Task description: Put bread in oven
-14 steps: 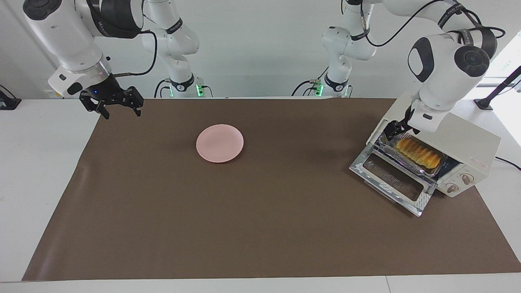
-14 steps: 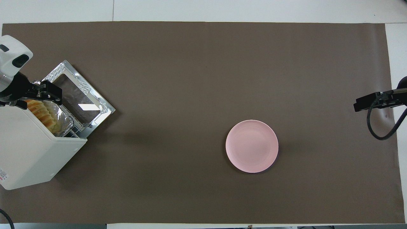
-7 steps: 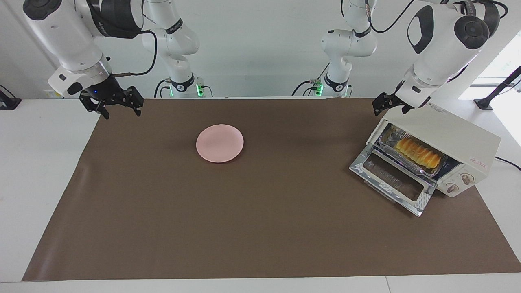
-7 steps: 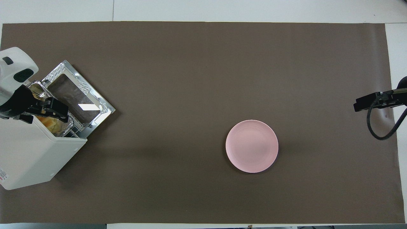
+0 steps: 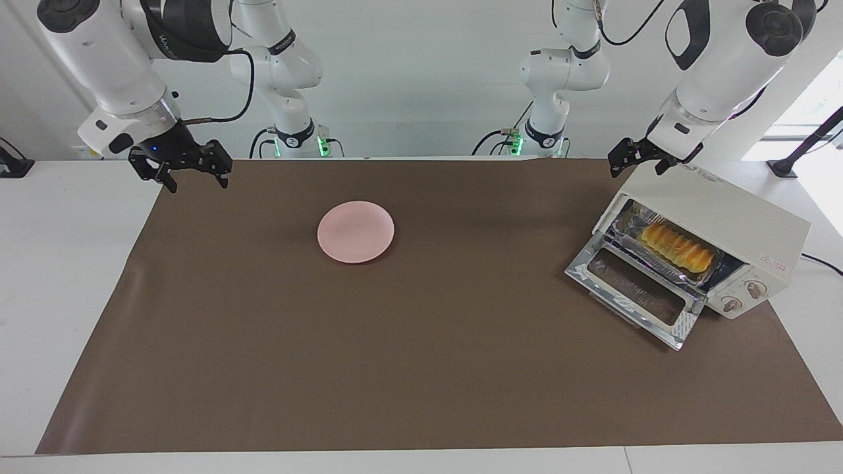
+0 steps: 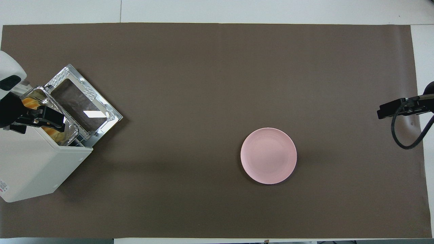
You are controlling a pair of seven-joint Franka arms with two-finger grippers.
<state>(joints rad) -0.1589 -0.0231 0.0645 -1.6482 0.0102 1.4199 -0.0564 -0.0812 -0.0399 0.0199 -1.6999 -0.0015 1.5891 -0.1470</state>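
The bread (image 5: pixel 678 247), a ridged golden roll, lies in a foil tray (image 5: pixel 627 227) on the rack inside the cream-white oven (image 5: pixel 731 210). The oven's glass door (image 5: pixel 632 289) hangs open. In the overhead view the bread (image 6: pixel 51 131) peeks out under the oven's top (image 6: pixel 30 169). My left gripper (image 5: pixel 637 164) is open and empty, raised above the oven's top edge; in the overhead view it (image 6: pixel 56 120) covers the oven mouth. My right gripper (image 5: pixel 191 176) waits open and empty over the mat's edge at the right arm's end.
An empty pink plate (image 5: pixel 355 232) sits on the brown mat toward the right arm's end, also in the overhead view (image 6: pixel 268 156). The oven stands at the left arm's end, its open door jutting over the mat.
My left gripper has risen a little higher over the oven, empty. The bread stays in the tray inside. The right arm has not moved.
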